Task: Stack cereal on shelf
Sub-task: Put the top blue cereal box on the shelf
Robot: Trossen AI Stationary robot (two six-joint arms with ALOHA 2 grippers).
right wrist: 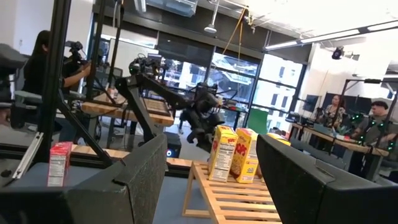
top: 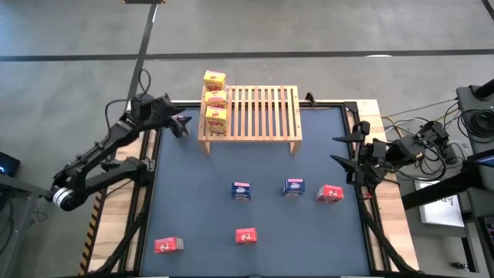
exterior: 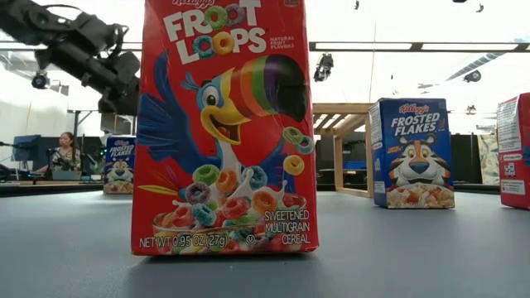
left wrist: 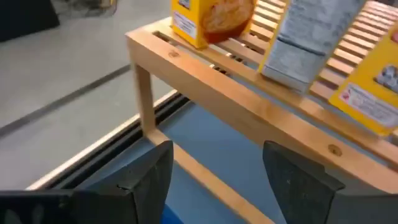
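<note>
From above, you see the shelf (top: pixel 258 112) standing at the far middle of the dark table (top: pixel 201 220), with three yellow cereal boxes (top: pixel 215 99) lined along its left end, the farthest one at the back edge. Your left gripper (top: pixel 182 124) hangs just beside the shelf's left end, fingers spread and holding nothing. Your right gripper (top: pixel 342 150) waits at the table's right edge, fingers apart and empty as well. On the open table lie two blue boxes (top: pixel 241 190) near the middle, a red box (top: pixel 329 194) just right of them, and two more red boxes (top: pixel 245 236) close to the near edge, one of them at the near left. A third blue box you can partly see beneath your left gripper. At table height, a red Froot Loops box (exterior: pixel 224 124) stands upright and fills the foreground; a blue Frosted Flakes box (exterior: pixel 411 153) stands to its right, another blue one (exterior: pixel 120 164) peeks out on its left, and a red box's edge (exterior: pixel 515 151) shows at the far right. The shelf's wooden frame (exterior: pixel 339 145) shows behind them, and a dark arm (exterior: pixel 74 45) crosses the upper left. Through the left wrist camera, the dark fingers (left wrist: pixel 149 171) stand open before the shelf's corner leg (left wrist: pixel 144 93), with yellow boxes (left wrist: pixel 211 18) on the slats beyond. Through the right wrist camera, the open fingers (right wrist: pixel 140 174) frame the shelf (right wrist: pixel 230 196), the yellow boxes (right wrist: pixel 224 152) upright on it and the other arm (right wrist: pixel 186 109) near them; people sit in the room behind.
</note>
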